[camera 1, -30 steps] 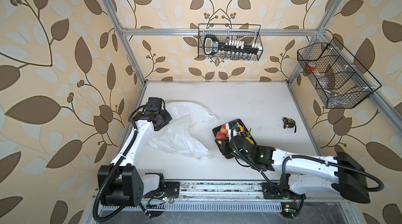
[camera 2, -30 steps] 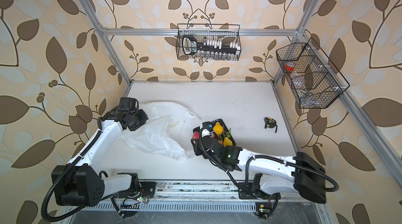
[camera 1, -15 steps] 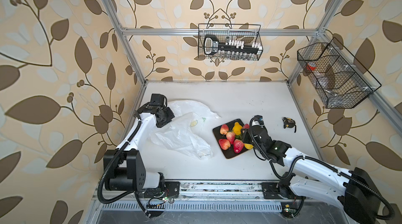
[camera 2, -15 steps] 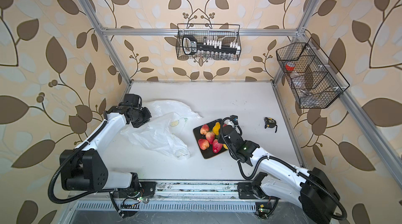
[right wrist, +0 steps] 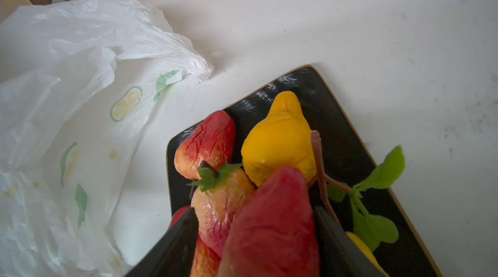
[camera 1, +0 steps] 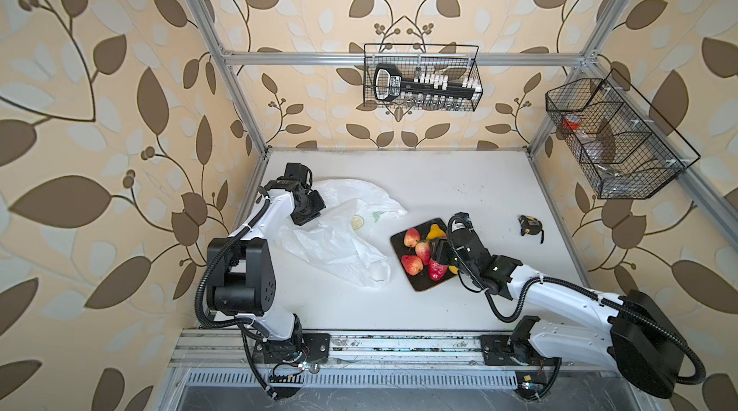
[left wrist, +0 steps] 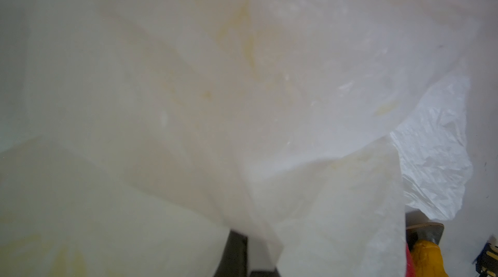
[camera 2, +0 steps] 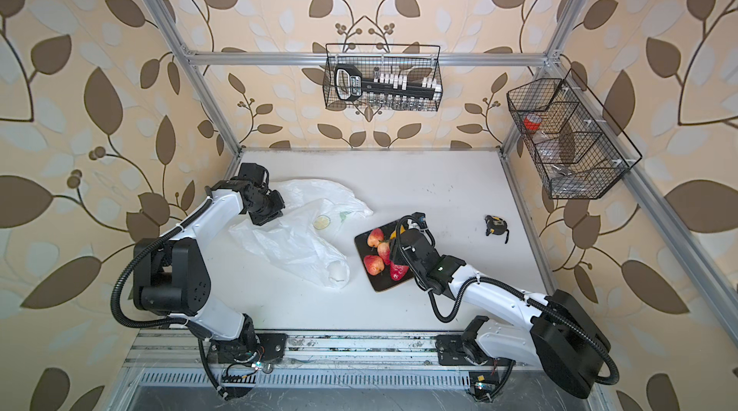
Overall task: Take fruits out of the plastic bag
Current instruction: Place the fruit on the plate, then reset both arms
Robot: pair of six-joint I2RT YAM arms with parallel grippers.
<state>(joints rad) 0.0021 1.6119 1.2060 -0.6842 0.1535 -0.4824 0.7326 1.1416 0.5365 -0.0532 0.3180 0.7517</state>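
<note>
The plastic bag [camera 1: 331, 245] [camera 2: 295, 245] lies crumpled and flat on the left of the white table. My left gripper [camera 1: 307, 211] [left wrist: 250, 262] is shut on a fold of its film at the far-left edge. Several fruits [camera 1: 412, 264] [camera 2: 375, 265], red ones and a yellow one [right wrist: 277, 138], are piled on the black tray [camera 1: 425, 287] [right wrist: 310, 84]. My right gripper [camera 1: 435, 253] [right wrist: 253, 208] hovers over the tray's right side. It is open, and a dark red fruit [right wrist: 269, 230] sits between its jaws with a gap on one side. No fruit shows through the bag.
A black-and-yellow tape measure [camera 1: 530, 225] [camera 2: 496, 226] lies to the right of the tray. Two wire baskets hang on the frame, one on the back wall [camera 1: 421, 77] and one on the right wall [camera 1: 615, 141]. The frame's posts edge the table.
My right arm has swung back over the tray's right side and its jaws have widened around the red fruit. The left gripper has shifted slightly right, still pinching the bag.
</note>
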